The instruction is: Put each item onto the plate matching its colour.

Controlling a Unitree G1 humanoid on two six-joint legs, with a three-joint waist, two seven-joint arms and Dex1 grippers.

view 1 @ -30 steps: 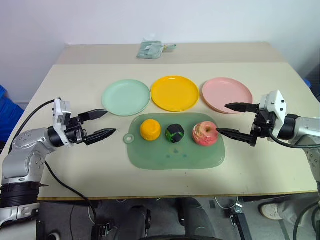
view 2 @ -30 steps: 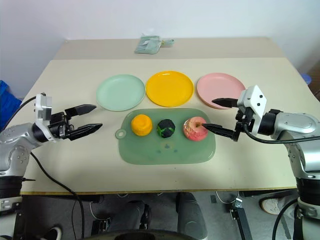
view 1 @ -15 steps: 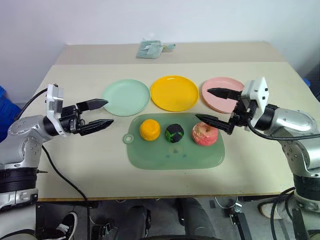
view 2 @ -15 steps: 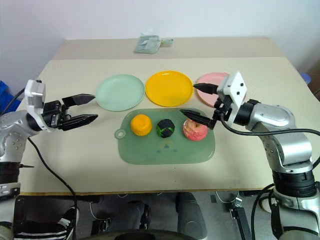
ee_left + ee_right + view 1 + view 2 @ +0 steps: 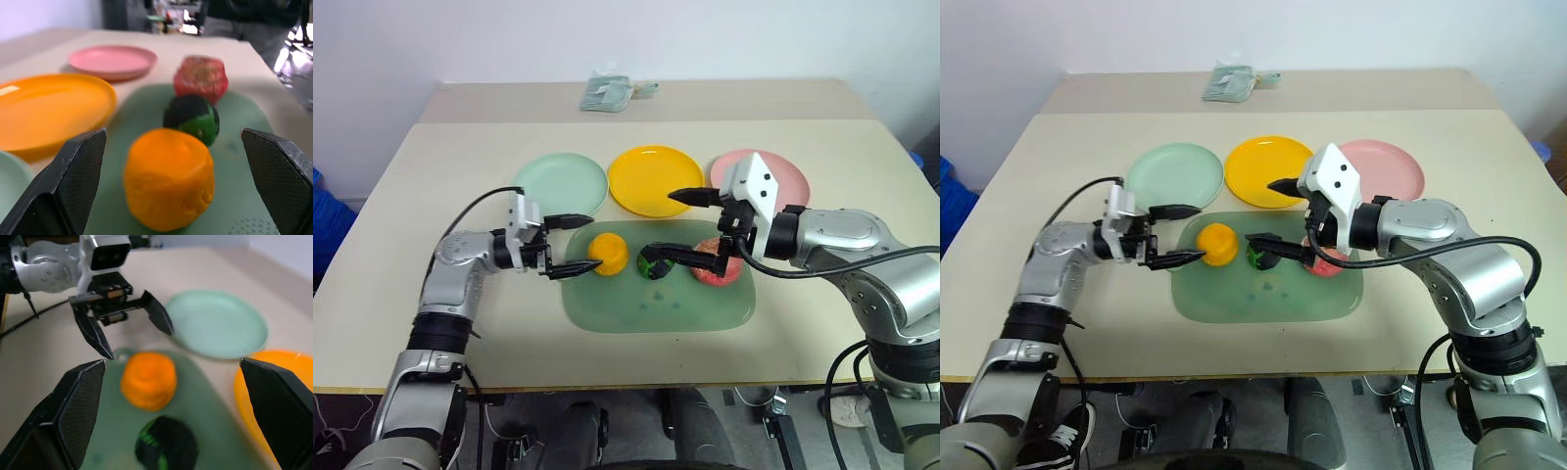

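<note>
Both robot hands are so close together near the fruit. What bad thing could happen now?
The left gripper and right gripper are both open and reach in from opposite sides, so they might bump. The orange fruit, the green ball and the apple sit close together in a row on the green mat. A finger closing on one could knock its neighbour and send it rolling.

The three round plates, pale green [image 5: 560,189], yellow [image 5: 656,181] and pink [image 5: 781,174], look like smooth, shiny plastic. The big green mat [image 5: 656,294] looks soft and matt. The lumpy orange fruit [image 5: 169,178] has a dull, bumpy skin. The black gripper fingers [image 5: 80,178] show a fine rough grain. The beige table [image 5: 460,157] is smooth and matt.
</note>
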